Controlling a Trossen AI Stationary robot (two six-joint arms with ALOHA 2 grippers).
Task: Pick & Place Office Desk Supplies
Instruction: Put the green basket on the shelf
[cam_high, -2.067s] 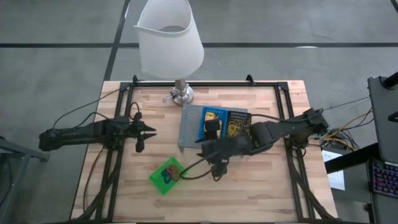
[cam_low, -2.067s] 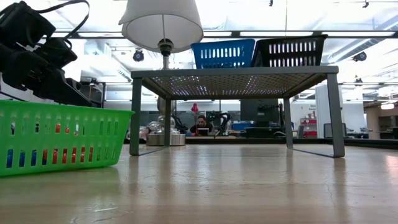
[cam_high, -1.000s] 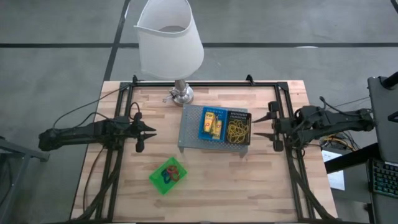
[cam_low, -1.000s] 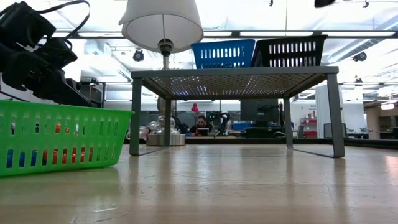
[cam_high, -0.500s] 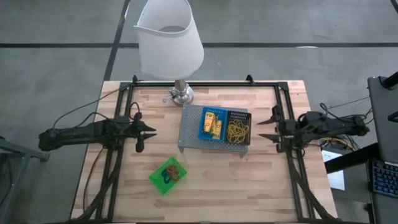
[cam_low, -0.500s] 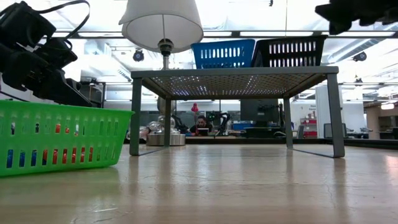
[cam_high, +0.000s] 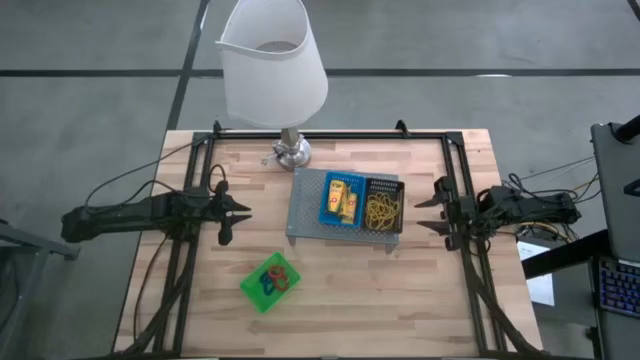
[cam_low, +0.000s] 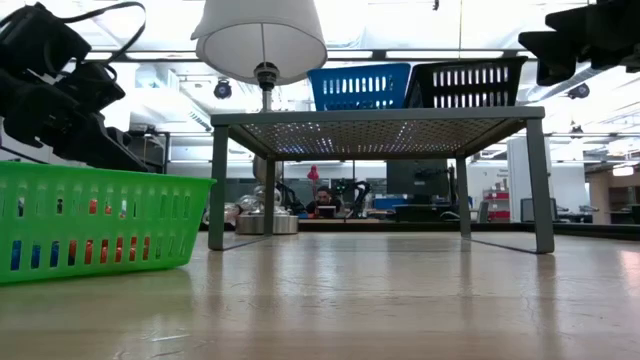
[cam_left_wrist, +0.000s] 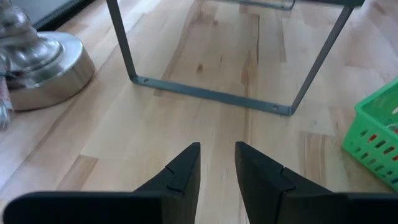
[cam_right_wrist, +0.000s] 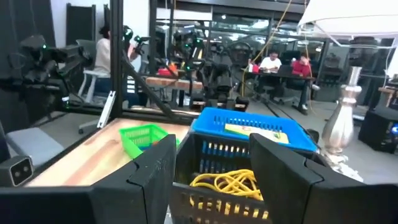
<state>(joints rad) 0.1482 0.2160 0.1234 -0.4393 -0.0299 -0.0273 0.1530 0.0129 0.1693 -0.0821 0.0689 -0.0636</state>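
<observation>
A blue bin (cam_high: 343, 198) with small yellow boxes and a black bin (cam_high: 383, 206) with yellow rubber bands stand side by side on the grey mesh tray (cam_high: 305, 205). A green bin (cam_high: 270, 281) with red and blue loops rests on the table nearer the front. My right gripper (cam_high: 424, 213) hangs open at the table's right side, level, facing the two bins (cam_right_wrist: 252, 127) with nothing between its fingers. My left gripper (cam_high: 240, 212) waits at the left side, tipped downward; its fingers (cam_left_wrist: 217, 155) stand a little apart over bare wood.
A white-shaded lamp (cam_high: 272, 65) stands on its silver base (cam_high: 292, 153) at the back, left of the tray. The tray stands on thin legs (cam_low: 218, 190), leaving a gap beneath it. Bare wood lies at the front right (cam_high: 400, 300). People sit in the room beyond the table.
My right gripper has sunk at the table's right side as its arm folded back toward the right edge, coming into the low view from above. It has turned a good deal and stayed open. The bins and my left arm have kept still.
</observation>
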